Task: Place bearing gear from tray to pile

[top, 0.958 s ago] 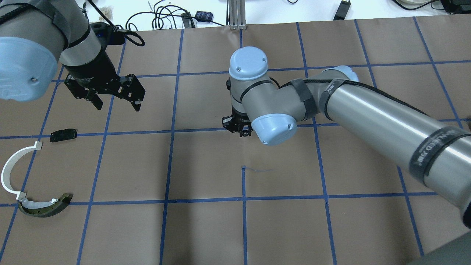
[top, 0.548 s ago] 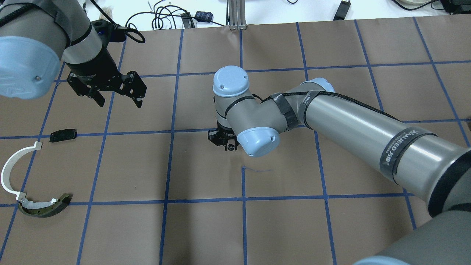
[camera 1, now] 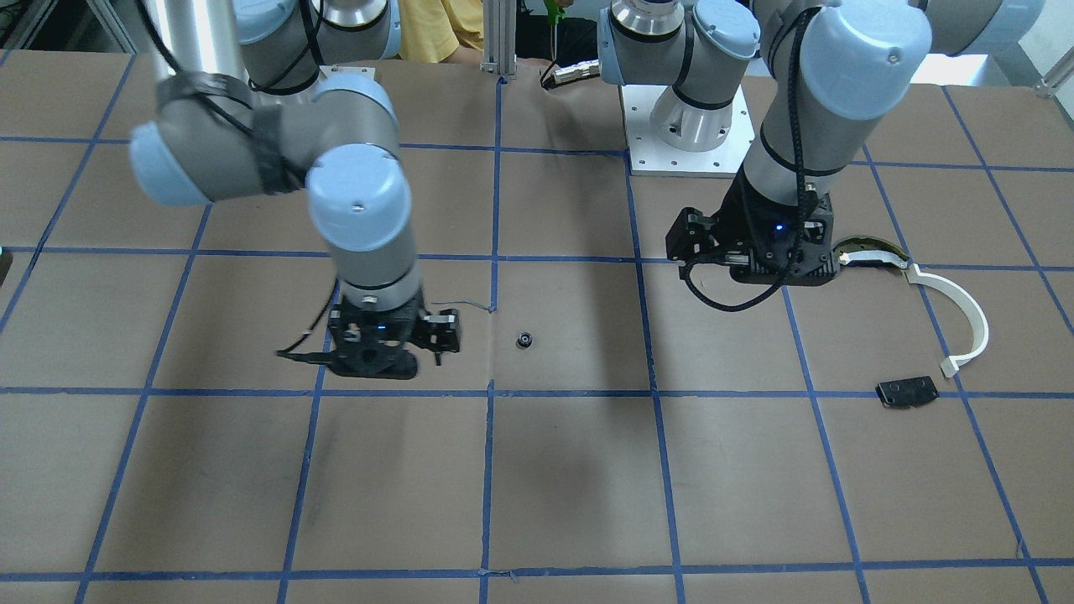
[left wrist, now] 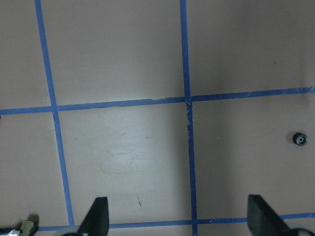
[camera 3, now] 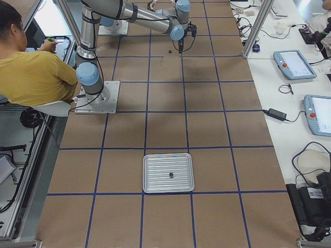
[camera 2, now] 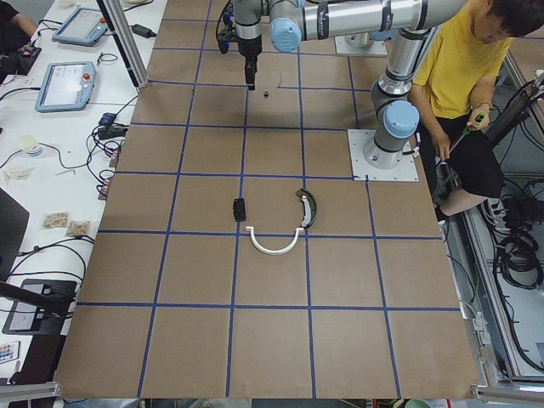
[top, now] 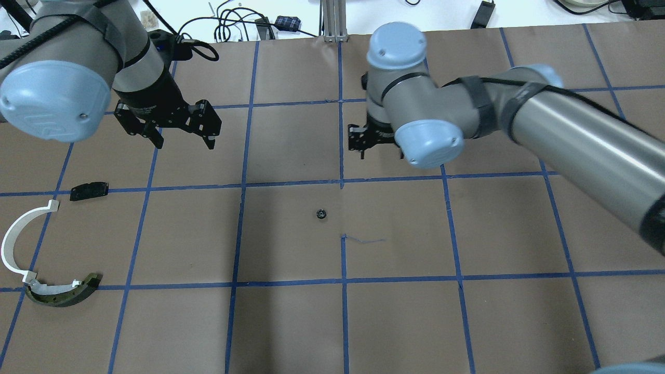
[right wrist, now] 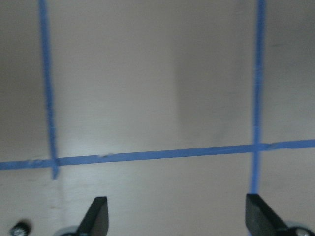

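Observation:
The bearing gear [top: 321, 213], a tiny black toothed ring, lies alone on the brown paper near the table's middle. It also shows as the gear [camera 1: 524, 340] and at the lower left corner of the right wrist view as the gear [right wrist: 18, 229]. My right gripper [right wrist: 177, 221] is open and empty, raised beyond the gear [left wrist: 299, 139]. My left gripper [top: 183, 144] hangs open and empty at the far left. The pile sits at the left edge: a white curved strip [top: 13, 244], a dark yellowish curved piece [top: 62, 293] and a black plate [top: 89, 190]. The tray [camera 3: 150, 170] lies far off at the right end.
A small dark part [camera 3: 170, 175] rests in the tray. A person in a yellow shirt [camera 3: 36, 72] sits behind the robot base. Cables and tablets [camera 3: 295, 64] lie on the white bench beyond the far edge.
The right gripper let go of the bearing gear, which now lies on the paper, and drew back toward the far right. The left arm shifted slightly right.

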